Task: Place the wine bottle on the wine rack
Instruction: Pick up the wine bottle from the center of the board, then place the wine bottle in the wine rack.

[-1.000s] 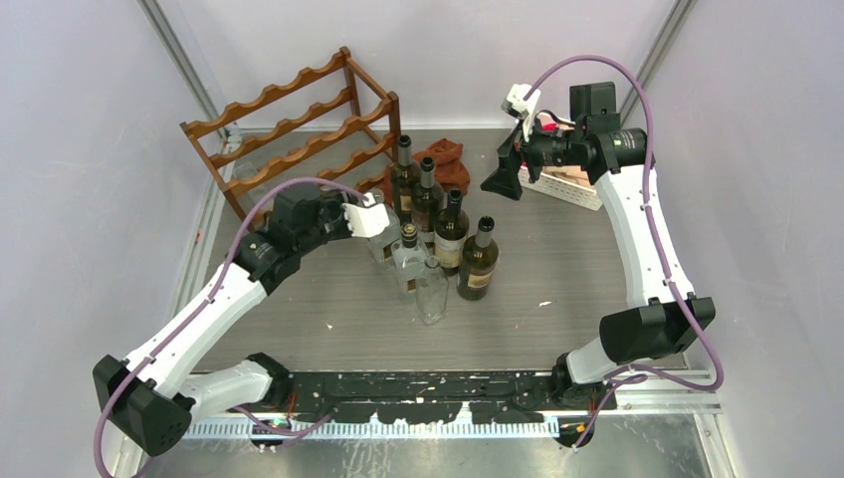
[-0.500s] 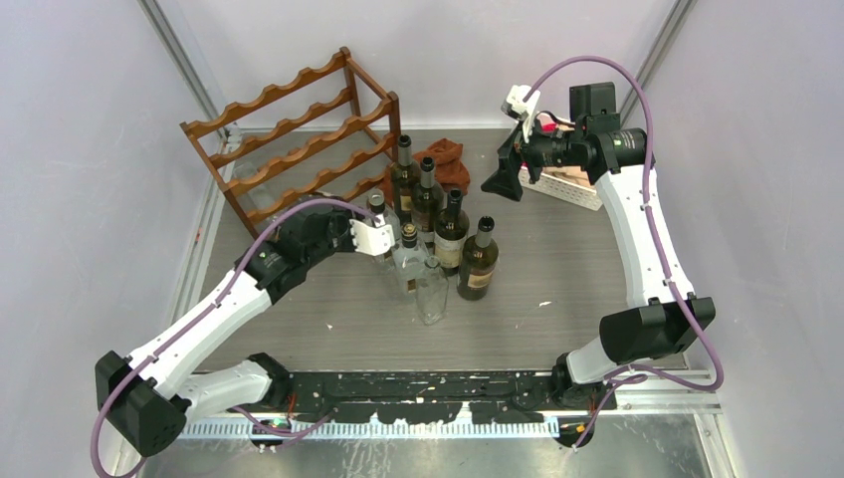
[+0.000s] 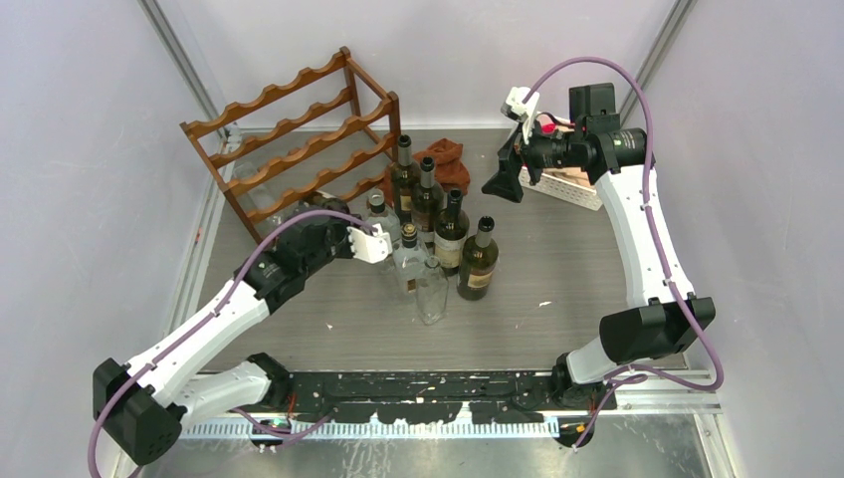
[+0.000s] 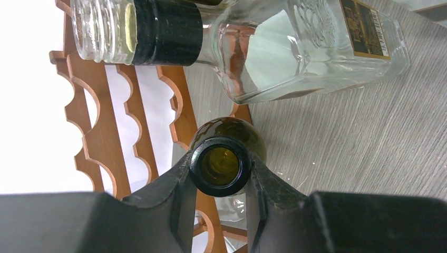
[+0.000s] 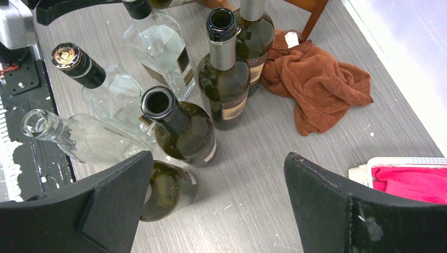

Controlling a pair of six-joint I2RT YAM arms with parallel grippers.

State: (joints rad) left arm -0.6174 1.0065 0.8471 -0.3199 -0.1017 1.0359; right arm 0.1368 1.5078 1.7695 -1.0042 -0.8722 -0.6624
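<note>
Left end effector: clamped on the neck of the wine bottle, which is dark green and uncorked.

In the left wrist view the open mouth faces the lens. The bottle's long axis therefore runs straight away from the fingers, body leading.

Whether its base rests on the counter cannot be told. In the top view the bottle is partly hidden beneath the wrist.

A clear bottle with a black collar stands near the held one but apart from it. The other bottles are grouped to the right.

The wine rack stands beyond and to the left of the left end effector, close behind the held bottle.

Right end effector: jaws wide apart, holding nothing, raised at the far right and well apart from the rack.

Judgement: the left arm is the nearer. The coming move depends on laying the bottle's axis level and across the scalloped rails.
</note>
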